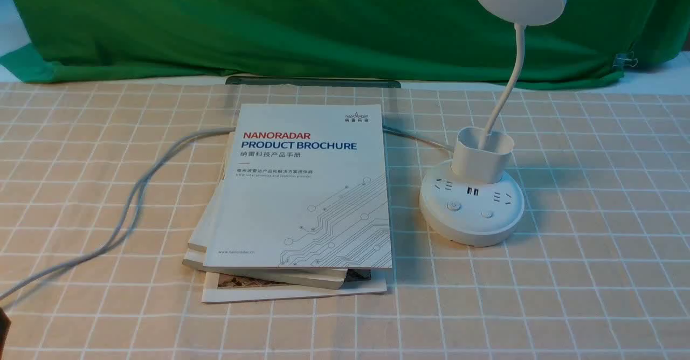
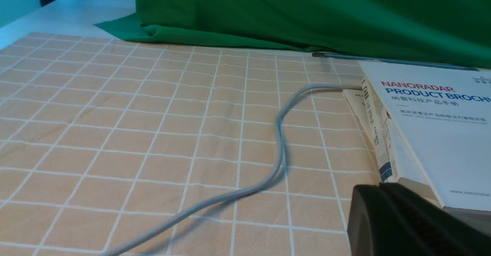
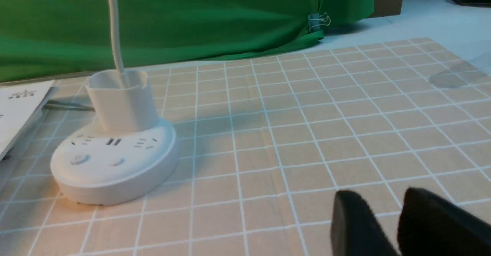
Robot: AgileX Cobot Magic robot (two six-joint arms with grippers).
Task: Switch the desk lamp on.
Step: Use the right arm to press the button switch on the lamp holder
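Showing released jaws on the right gripper, tips slightly parted, and clenched jaws on the left gripper, tips together. Has the desk lamp standing well apart from the right gripper, on the checked tablecloth, just right of the stacked books. Bends its thin neck up to a round head. Runs a grey cable out past the stack, toward the left. Hangs a green cloth behind everything.
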